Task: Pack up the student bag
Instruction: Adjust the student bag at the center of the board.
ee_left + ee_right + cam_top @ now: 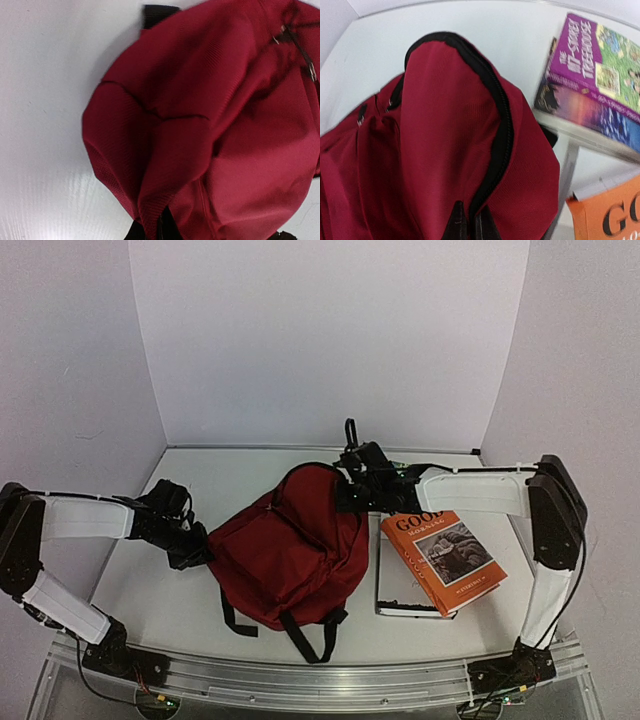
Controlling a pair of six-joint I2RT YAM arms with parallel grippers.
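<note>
On the tabletop, the bag is shown clamped by the left tool at its side and the right tool at its zipper rim, best drawn apart slowly and evenly.

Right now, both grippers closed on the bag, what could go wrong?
The left gripper and right gripper each pinch only a thin fold of the bag, so the fabric may slip out. The zipper by the right gripper looks closed, so pulling may just drag the bag. The orange book close beside it could get bumped.
</note>
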